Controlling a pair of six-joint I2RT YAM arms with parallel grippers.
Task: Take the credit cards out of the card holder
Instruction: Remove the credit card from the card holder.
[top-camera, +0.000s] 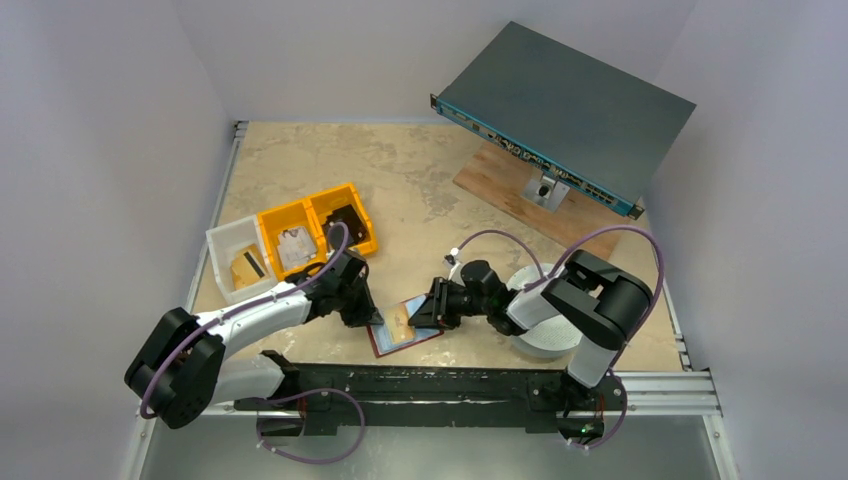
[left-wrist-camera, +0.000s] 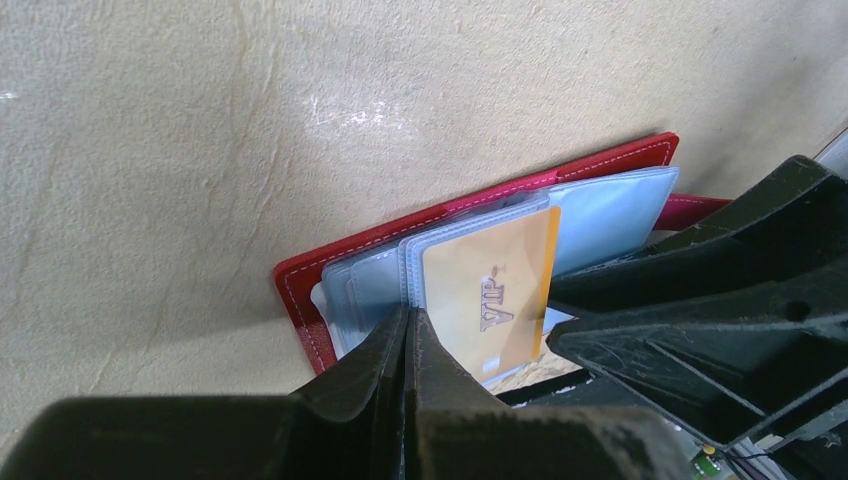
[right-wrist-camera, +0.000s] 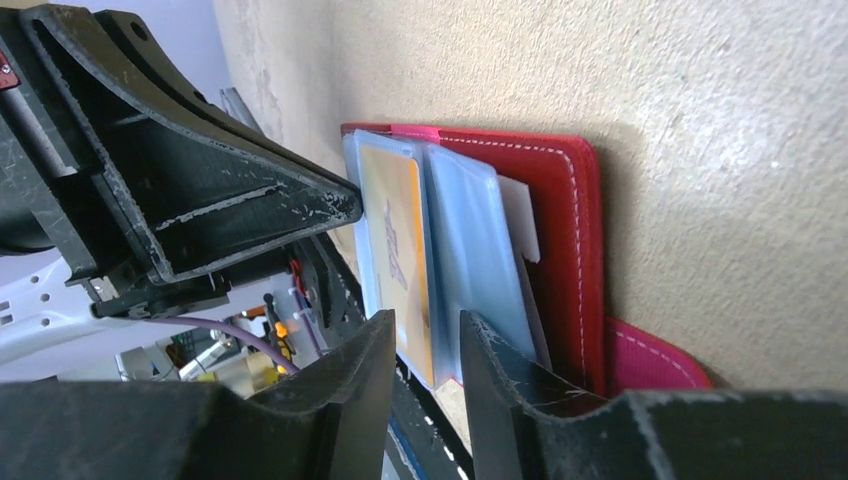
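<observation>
The dark red card holder (top-camera: 392, 342) lies open near the table's front edge, its pale blue-grey sleeves fanned out. A golden-yellow credit card (left-wrist-camera: 490, 290) marked VIP sits in the top sleeve. My left gripper (top-camera: 372, 318) is shut, its tips (left-wrist-camera: 410, 315) pinched on that sleeve's seam at the holder's left side. My right gripper (top-camera: 425, 310) comes in from the right, its jaws a little apart (right-wrist-camera: 425, 340) around the golden card's edge (right-wrist-camera: 400, 240). The red cover (right-wrist-camera: 565, 240) and pink snap tab (right-wrist-camera: 650, 355) show in the right wrist view. Another golden card (top-camera: 247, 268) lies in the white bin (top-camera: 222, 240).
Yellow bins (top-camera: 362, 205) hold a silvery part (top-camera: 296, 245) and a black block (top-camera: 348, 222). A grey rack unit (top-camera: 565, 110) rests tilted on a wooden board (top-camera: 490, 185) at the back right. A round white object (top-camera: 545, 330) sits under the right arm. A metal rail (top-camera: 660, 385) runs along the front.
</observation>
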